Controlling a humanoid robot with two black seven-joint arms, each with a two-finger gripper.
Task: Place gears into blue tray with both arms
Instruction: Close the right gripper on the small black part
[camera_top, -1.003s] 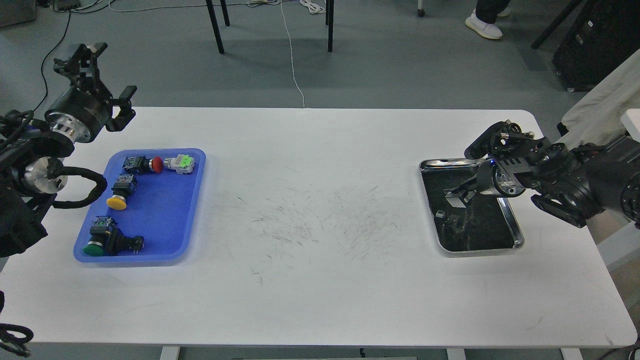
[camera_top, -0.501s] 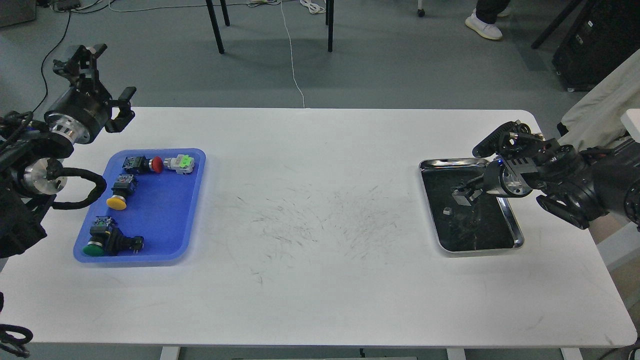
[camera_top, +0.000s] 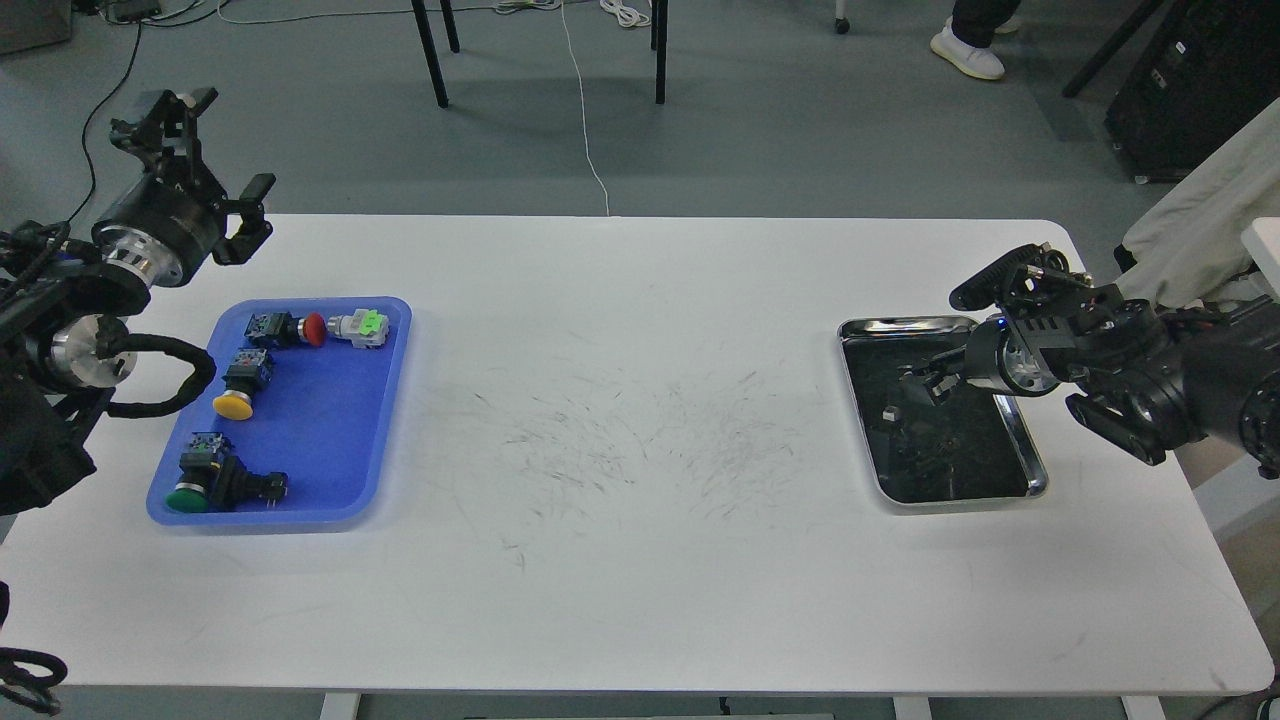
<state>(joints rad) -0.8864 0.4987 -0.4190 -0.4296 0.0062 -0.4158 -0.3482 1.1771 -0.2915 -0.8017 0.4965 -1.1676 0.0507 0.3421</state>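
The blue tray (camera_top: 325, 420) lies at the table's left and holds several push-button switches with red, yellow and green caps. My left gripper (camera_top: 215, 150) hangs open above the table's far left corner, behind the blue tray, with nothing between its fingers. My right gripper (camera_top: 925, 382) hovers low over the far half of the silver tray (camera_top: 1035, 470). It looks small and dark against the tray's black inside, so its fingers cannot be told apart. The gears are hidden: I cannot make them out in the dark, reflective tray or at the fingertips.
A small grey piece (camera_top: 888, 411) lies in the silver tray near its left wall. The white table (camera_top: 640, 420) is scuffed in the middle. Chair legs and a white cable stand on the floor beyond the far edge.
My right gripper has shifted a little over the silver tray. The left arm has barely shifted.
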